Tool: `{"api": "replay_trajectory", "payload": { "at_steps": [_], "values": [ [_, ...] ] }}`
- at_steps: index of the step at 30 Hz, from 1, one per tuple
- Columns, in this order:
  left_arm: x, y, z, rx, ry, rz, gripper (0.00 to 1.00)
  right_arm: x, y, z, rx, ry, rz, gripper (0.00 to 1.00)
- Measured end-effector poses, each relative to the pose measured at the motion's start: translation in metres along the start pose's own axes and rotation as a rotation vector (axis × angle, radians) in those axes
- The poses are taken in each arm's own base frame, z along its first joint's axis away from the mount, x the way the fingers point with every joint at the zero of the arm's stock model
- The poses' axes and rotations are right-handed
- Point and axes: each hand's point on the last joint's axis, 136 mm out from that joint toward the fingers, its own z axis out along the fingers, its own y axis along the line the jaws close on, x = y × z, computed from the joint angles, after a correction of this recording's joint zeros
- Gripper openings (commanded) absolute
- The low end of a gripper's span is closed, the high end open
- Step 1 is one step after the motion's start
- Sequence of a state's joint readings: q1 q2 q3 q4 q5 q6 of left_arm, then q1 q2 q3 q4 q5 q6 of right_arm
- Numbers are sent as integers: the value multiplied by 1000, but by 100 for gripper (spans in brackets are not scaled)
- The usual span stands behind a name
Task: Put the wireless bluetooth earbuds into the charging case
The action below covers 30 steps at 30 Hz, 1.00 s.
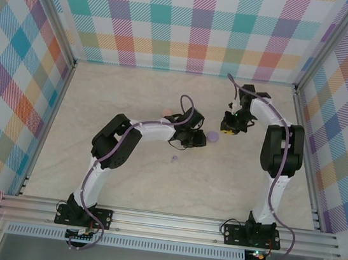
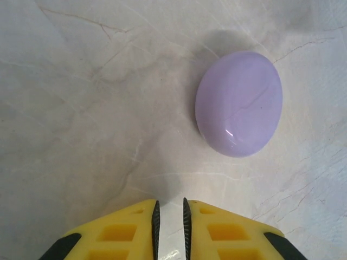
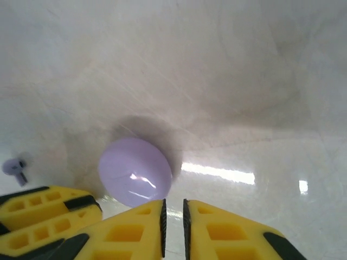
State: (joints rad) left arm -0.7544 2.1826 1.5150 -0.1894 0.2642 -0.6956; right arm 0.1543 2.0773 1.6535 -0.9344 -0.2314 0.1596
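The charging case (image 1: 212, 136) is a closed lilac pebble lying on the pale marble table between both grippers. In the left wrist view the case (image 2: 239, 103) lies ahead and to the right of my left gripper (image 2: 169, 208), whose jaws stand slightly open and empty. My right gripper (image 3: 173, 208) is also slightly open and empty, with the case (image 3: 135, 170) just ahead and to its left, not touched. One small lilac earbud (image 1: 174, 158) lies on the table near the left gripper (image 1: 196, 137); this earbud (image 3: 15, 168) appears at the far left of the right wrist view. The right gripper (image 1: 228, 129) hovers right of the case.
A small pinkish object (image 1: 167, 111) lies beyond the left forearm. The left gripper's yellow fingers (image 3: 43, 216) show at the lower left of the right wrist view, close to the case. Checked walls and an aluminium frame (image 1: 168, 222) ring the table.
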Motion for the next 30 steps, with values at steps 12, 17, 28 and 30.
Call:
{"api": "replay_trajectory", "payload": {
  "at_steps": [12, 17, 28, 30],
  "values": [
    [9, -6, 9, 57, 50, -20, 11, -30, 2, 38, -55, 54, 9, 12],
    [6, -8, 11, 66, 54, -22, 11, -23, 3, 45, -77, 95, 19, 13],
    [-4, -12, 17, 66, 57, -28, 11, -8, 0, 48, -76, 123, 25, 14],
    [-5, -11, 17, 57, 54, -29, 10, -3, -2, 47, -70, 131, 28, 14]
  ]
}}
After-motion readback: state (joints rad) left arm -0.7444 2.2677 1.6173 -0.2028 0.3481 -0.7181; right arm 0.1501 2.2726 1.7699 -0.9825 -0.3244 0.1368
